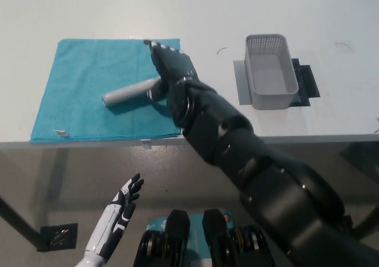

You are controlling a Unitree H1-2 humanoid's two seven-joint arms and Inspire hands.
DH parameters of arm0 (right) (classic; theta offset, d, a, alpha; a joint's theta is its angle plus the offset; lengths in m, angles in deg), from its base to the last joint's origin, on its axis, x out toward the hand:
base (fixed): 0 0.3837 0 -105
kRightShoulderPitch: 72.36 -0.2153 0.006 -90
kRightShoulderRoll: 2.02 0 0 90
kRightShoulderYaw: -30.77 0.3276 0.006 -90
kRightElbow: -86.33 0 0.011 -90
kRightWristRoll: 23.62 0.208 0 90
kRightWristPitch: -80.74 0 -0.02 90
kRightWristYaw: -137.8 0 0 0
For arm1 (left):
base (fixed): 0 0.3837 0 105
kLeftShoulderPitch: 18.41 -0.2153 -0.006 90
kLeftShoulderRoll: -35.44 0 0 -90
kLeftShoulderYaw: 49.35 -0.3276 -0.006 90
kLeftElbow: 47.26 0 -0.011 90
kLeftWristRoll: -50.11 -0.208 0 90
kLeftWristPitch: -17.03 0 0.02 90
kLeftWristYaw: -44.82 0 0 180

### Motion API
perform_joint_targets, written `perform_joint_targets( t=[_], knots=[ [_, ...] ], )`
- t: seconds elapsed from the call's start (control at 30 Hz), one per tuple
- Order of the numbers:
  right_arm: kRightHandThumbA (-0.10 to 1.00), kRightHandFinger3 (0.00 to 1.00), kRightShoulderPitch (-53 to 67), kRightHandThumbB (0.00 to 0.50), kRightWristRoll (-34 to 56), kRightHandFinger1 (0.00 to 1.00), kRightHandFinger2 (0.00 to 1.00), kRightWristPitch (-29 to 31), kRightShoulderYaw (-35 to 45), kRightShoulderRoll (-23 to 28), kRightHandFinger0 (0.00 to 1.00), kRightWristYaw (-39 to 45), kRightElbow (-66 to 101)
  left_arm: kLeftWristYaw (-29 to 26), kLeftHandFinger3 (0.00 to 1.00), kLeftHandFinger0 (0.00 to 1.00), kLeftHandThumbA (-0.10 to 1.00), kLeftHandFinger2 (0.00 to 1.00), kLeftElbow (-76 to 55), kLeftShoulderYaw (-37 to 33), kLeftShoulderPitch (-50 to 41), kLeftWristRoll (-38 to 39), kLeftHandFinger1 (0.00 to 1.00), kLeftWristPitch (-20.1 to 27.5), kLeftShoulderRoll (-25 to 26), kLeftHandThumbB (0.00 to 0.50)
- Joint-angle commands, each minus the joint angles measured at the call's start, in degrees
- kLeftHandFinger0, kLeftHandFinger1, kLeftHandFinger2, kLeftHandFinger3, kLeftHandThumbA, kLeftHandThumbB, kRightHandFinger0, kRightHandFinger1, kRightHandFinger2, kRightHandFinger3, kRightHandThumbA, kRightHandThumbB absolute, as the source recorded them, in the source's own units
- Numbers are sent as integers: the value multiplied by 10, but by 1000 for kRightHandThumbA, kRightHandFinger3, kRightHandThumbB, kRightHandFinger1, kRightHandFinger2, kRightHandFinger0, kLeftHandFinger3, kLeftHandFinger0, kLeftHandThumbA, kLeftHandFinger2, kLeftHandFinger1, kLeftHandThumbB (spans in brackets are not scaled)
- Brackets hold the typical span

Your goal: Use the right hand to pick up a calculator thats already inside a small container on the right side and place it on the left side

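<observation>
Your calculator [129,93] lies on the teal cloth [77,83] at the left of the bench [195,18], so you are at the release step, with the placing itself all but done. It shows as a long, pale grey bar seen nearly edge-on, its far end pointing to the cloth's left and its near end tucked against the right hand [169,66]; you cannot read its keys or screen from this angle, and it may be tilted on its long edge rather than flat.

The black right hand is stretched out flat above it with fingers extended toward the cloth's top edge, not wrapped around the body. Whether the thumb side touches the calculator's near end you cannot tell, since the palm hides that spot.

Your next move calls for a clean lift of the hand up and back to the right without dragging the calculator or bunching the cloth.

The small grey container [270,71] stands empty, well apart on the right. The white left hand [121,205] rests low below the bench edge, fingers spread, holding nothing.
</observation>
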Motion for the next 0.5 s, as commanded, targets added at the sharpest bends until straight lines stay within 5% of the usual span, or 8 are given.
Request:
perform_joint_targets(
  t=[0.0,0.17,0.47],
  knots=[
    [833,1000,-91,500,57,1000,1000,39,28,27,1000,100,36,11,1000,1000,1000,1000,-18,3,-1,10,1000,16,11,47],
    [786,1000,-114,500,102,1000,1000,75,60,82,1000,192,110,13,1000,1000,1000,1000,-19,7,0,13,1000,9,15,57],
    [765,1000,-11,500,125,1000,1000,-10,42,176,1000,324,400,7,1000,1000,1000,1000,-14,7,-2,2,1000,13,14,64]
  ],
)
